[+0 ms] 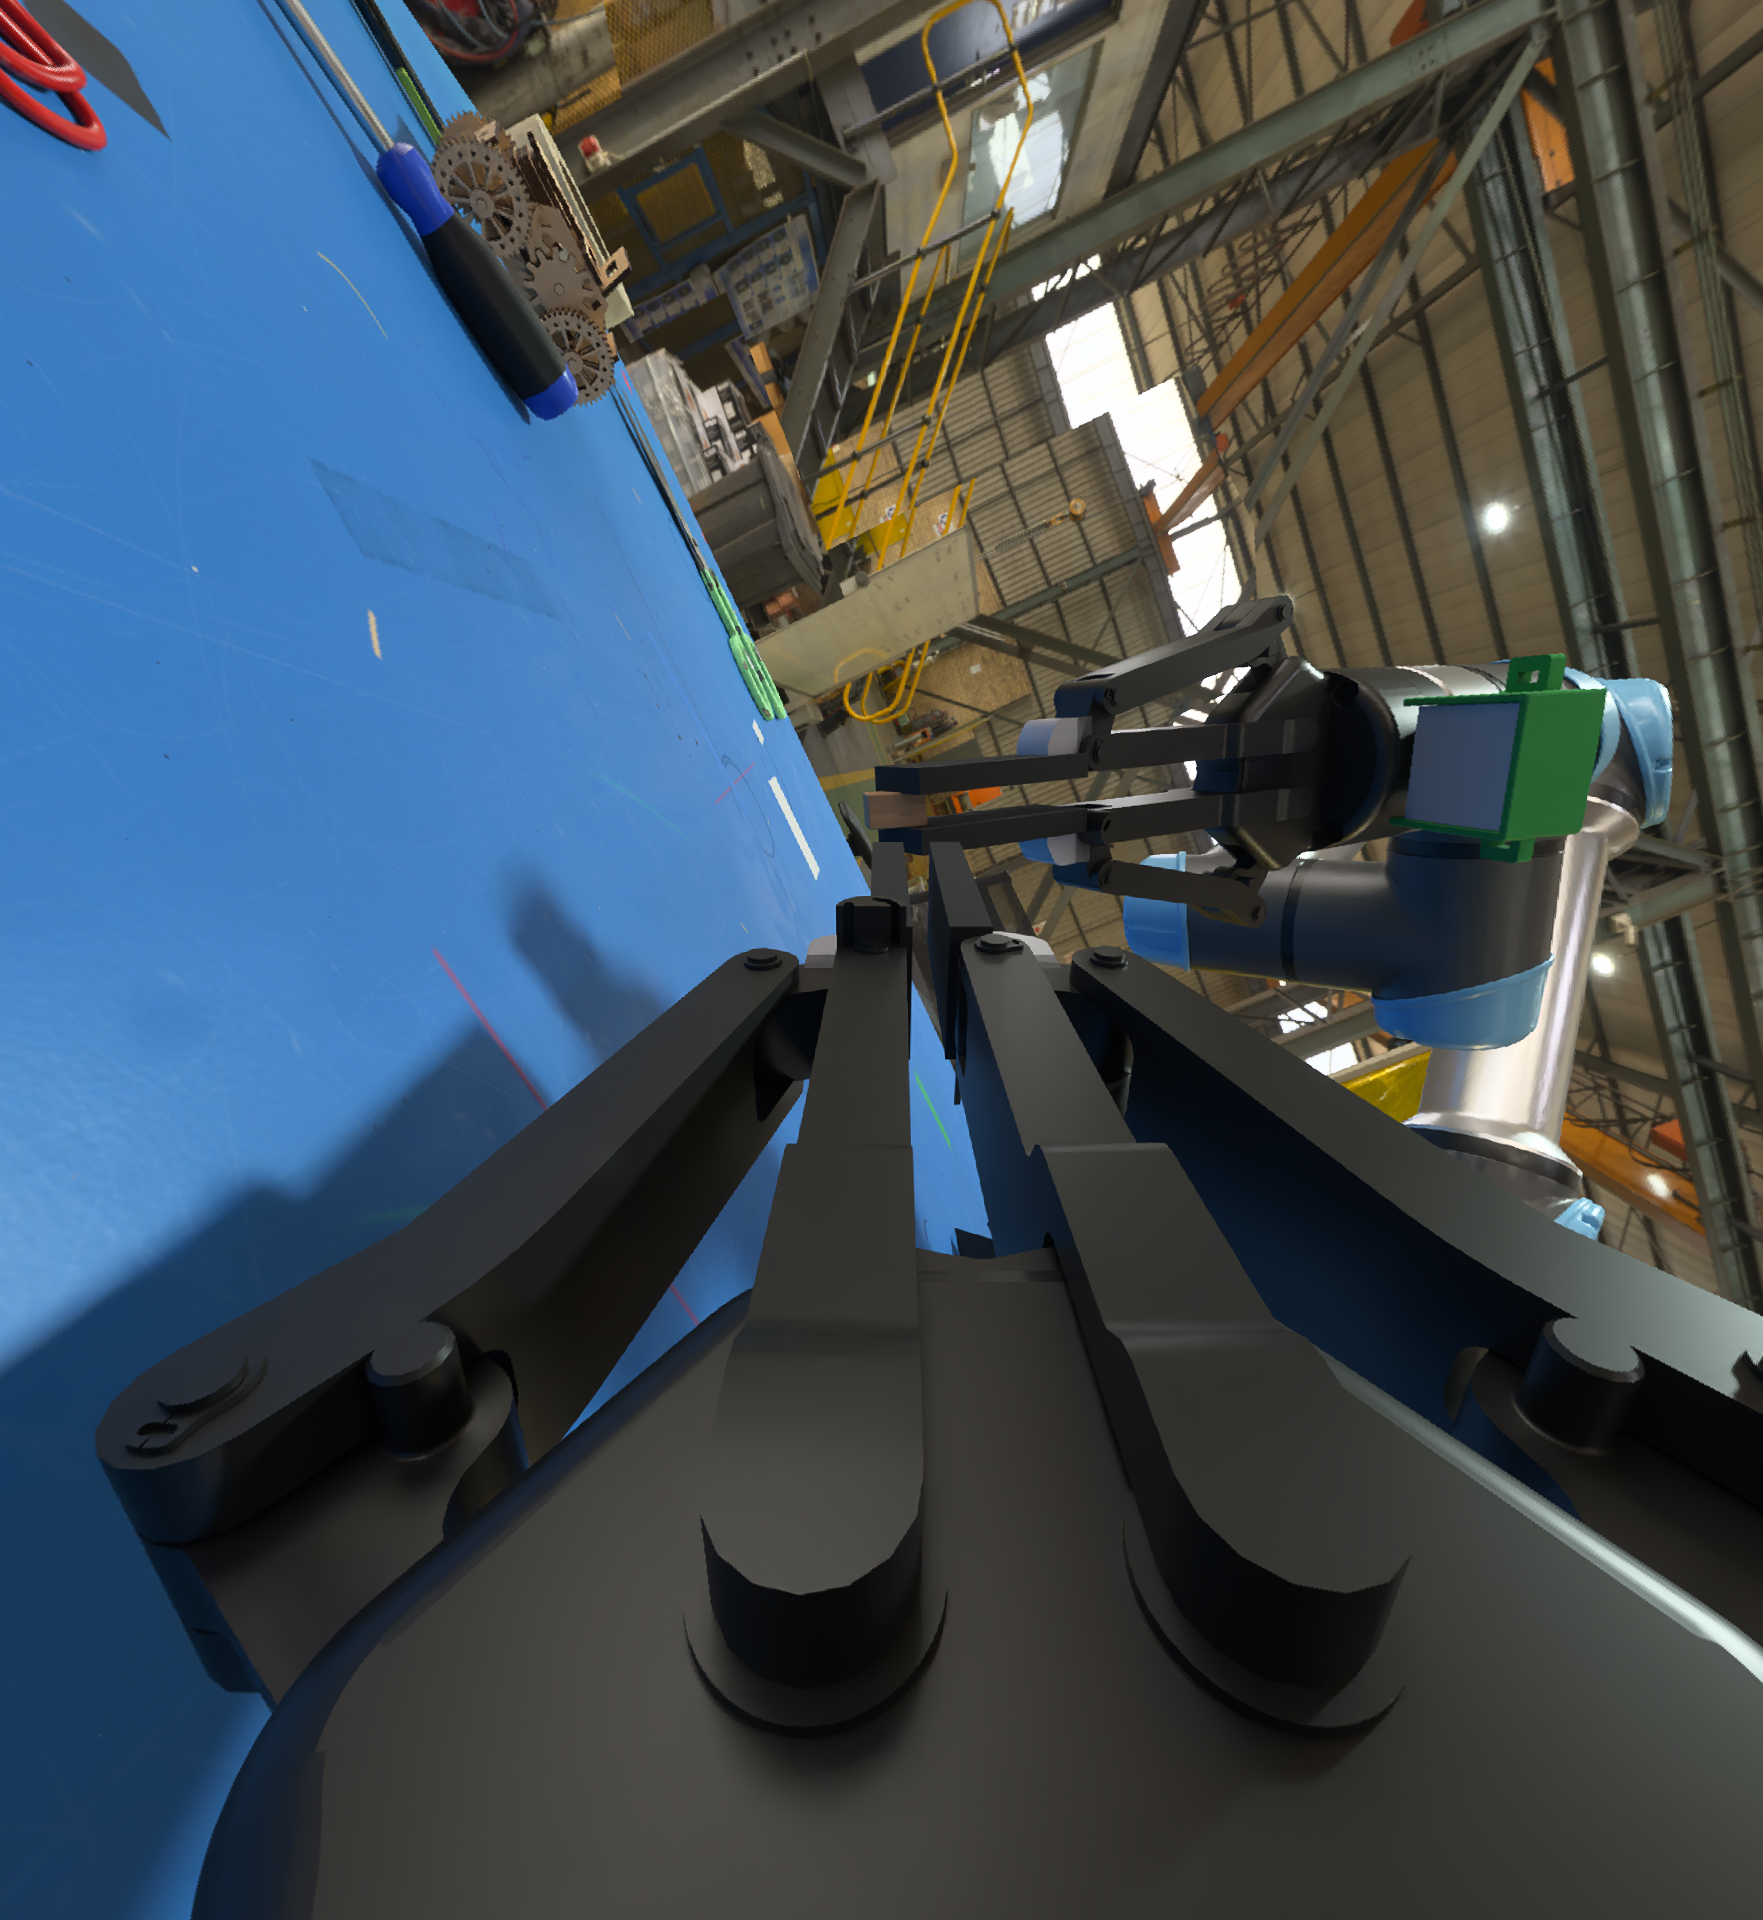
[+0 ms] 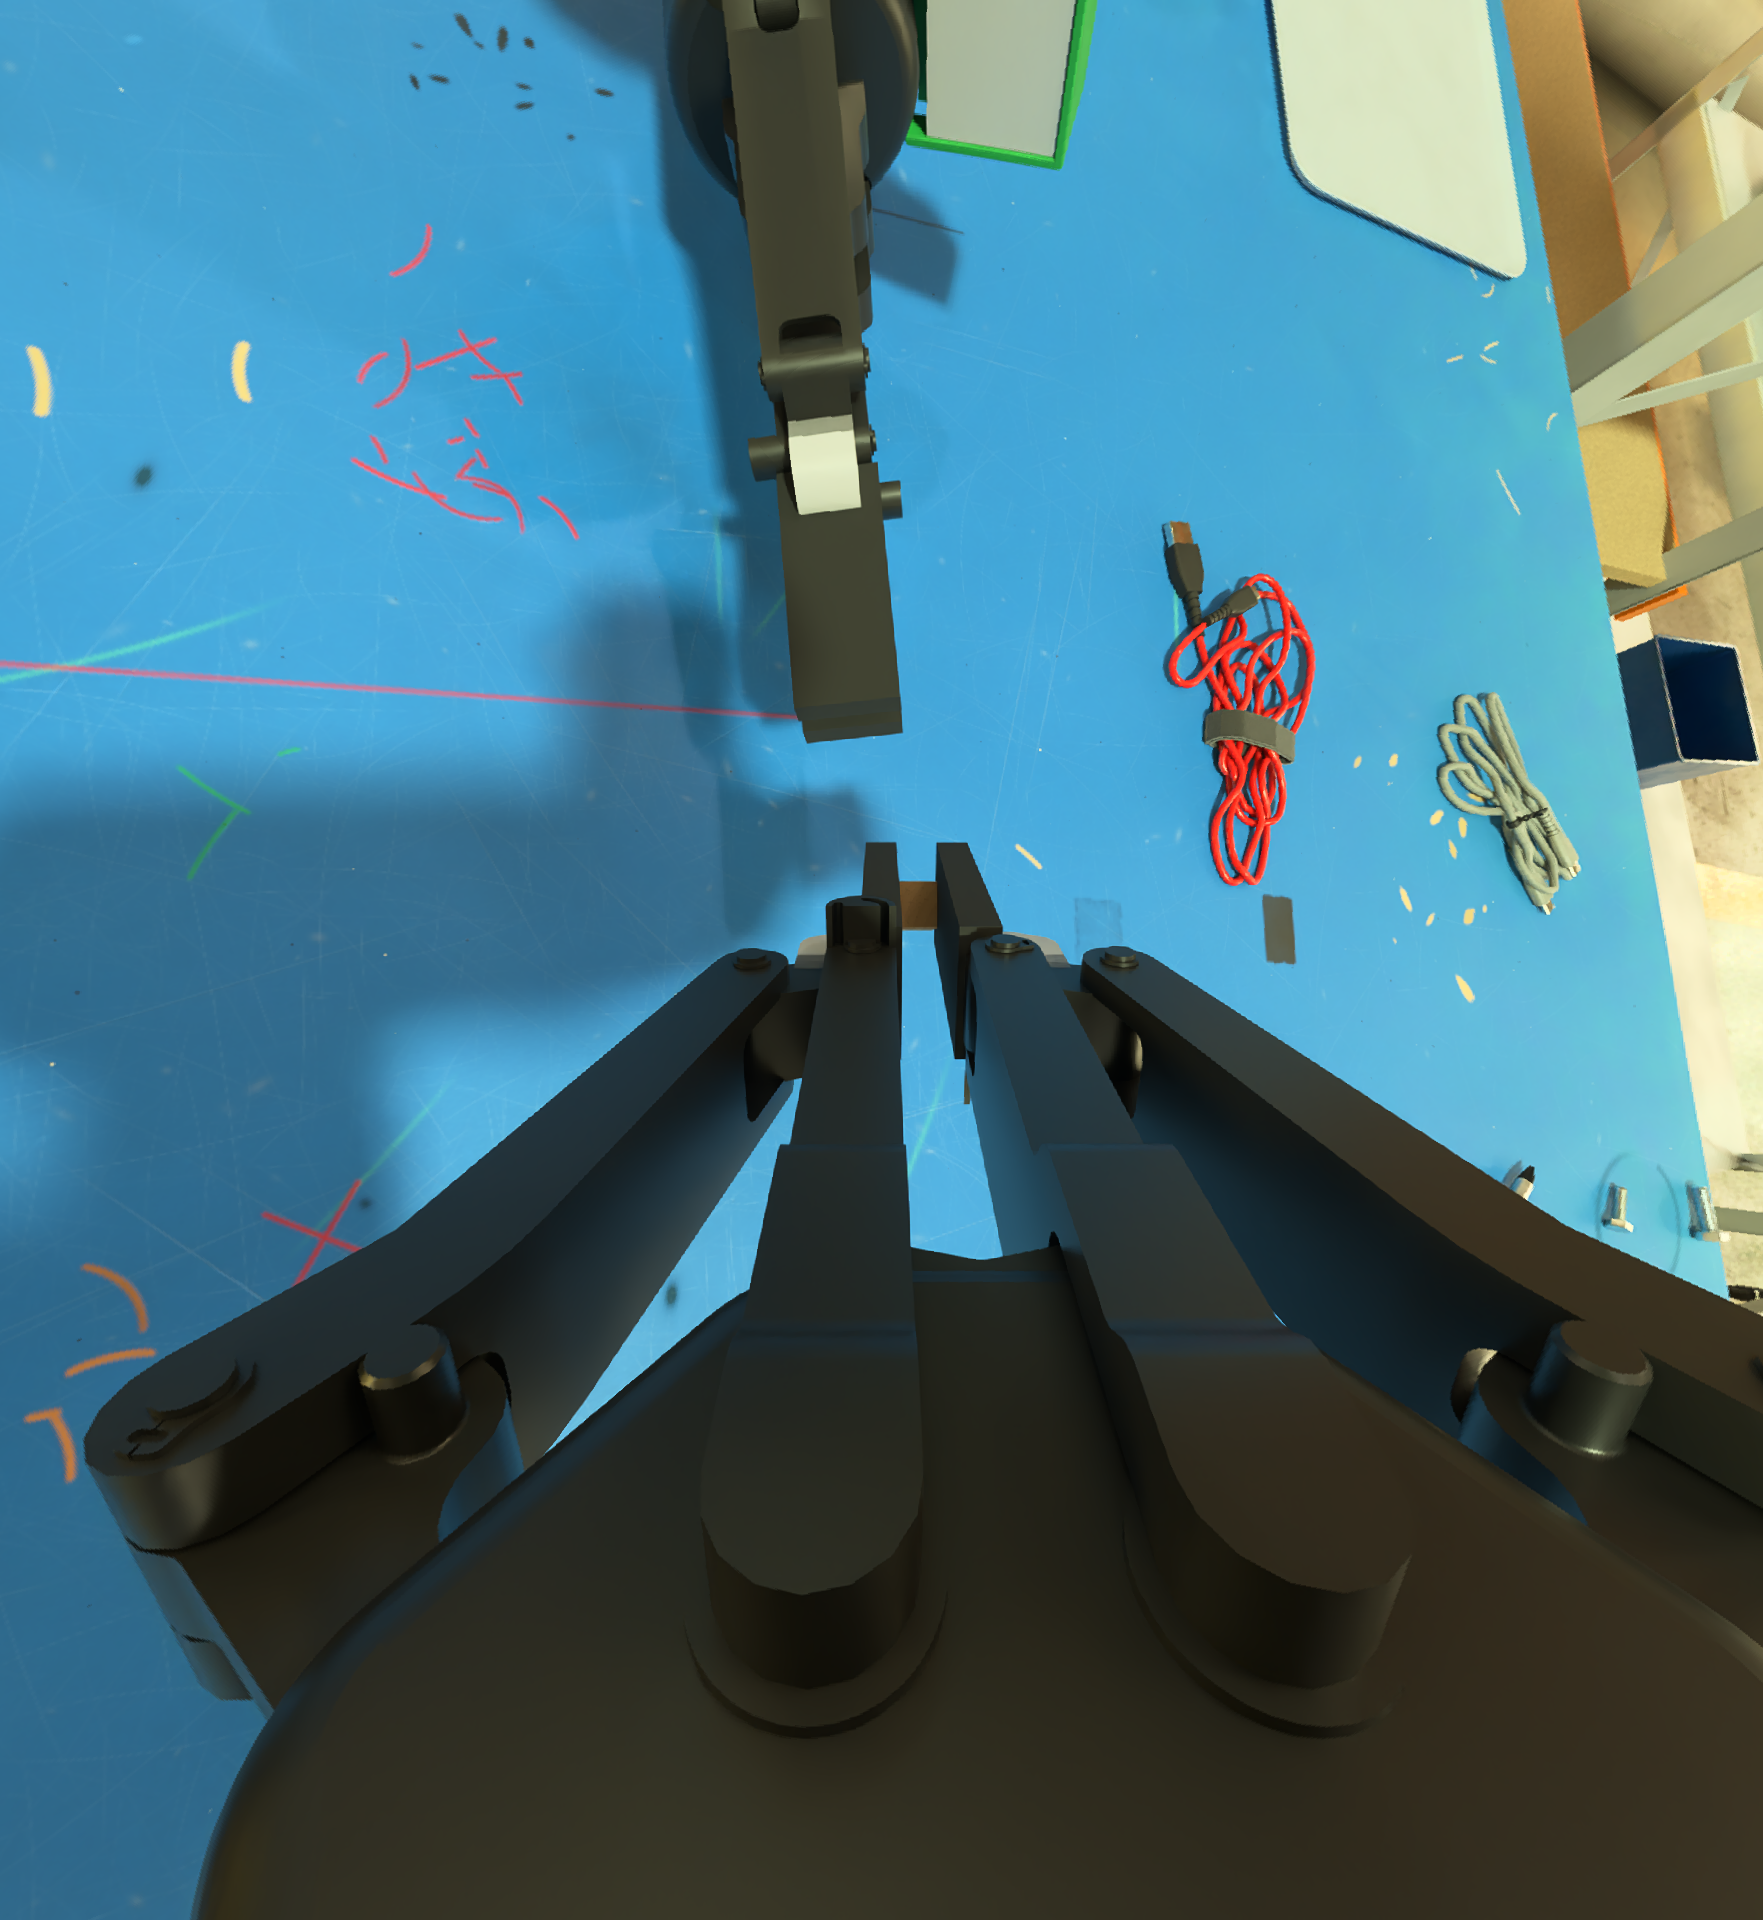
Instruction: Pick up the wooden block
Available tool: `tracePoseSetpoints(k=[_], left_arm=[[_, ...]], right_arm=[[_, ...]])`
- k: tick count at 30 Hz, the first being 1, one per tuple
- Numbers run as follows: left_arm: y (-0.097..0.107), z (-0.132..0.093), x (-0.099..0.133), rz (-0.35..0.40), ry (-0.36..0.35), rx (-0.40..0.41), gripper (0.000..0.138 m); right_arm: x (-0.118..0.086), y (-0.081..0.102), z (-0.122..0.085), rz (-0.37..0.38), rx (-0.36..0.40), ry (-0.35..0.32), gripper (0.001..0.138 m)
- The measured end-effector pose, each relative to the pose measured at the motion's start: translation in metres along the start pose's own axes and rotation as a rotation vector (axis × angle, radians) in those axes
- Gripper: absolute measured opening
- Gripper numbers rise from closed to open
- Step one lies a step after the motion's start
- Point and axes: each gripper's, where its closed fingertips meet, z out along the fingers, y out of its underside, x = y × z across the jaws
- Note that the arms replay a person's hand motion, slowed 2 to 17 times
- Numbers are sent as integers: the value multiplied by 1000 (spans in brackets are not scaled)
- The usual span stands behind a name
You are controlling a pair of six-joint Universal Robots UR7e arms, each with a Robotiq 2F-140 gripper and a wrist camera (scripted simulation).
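Observation:
The wooden block (image 2: 918, 902) is a small light-brown piece clamped between the fingertips of my right gripper (image 2: 919, 871), which holds it above the blue table (image 2: 233, 987). In the left wrist view the right gripper (image 1: 903, 801) reaches in from the right with the block (image 1: 884, 808) at its tips, off the table surface (image 1: 181, 623). My left gripper (image 1: 914, 871) has its fingers drawn close together with nothing between them. It shows in the right wrist view (image 2: 851, 719) just beyond the block, not touching it.
A red cable bundle (image 2: 1246, 717), a grey cable (image 2: 1500, 800) and a small dark patch (image 2: 1279, 928) lie to the right. A white board (image 2: 1396, 125) lies at the far right. A blue-handled screwdriver (image 1: 487, 281) and wooden gears (image 1: 534, 239) sit by the table edge.

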Motion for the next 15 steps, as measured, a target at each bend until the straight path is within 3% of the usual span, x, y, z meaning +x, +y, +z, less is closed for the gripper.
tracePoseSetpoints(k=[15], left_arm=[[0,0,-1,4,-9,-1,7]], right_arm=[[1,0,1,3,2,5,10]])
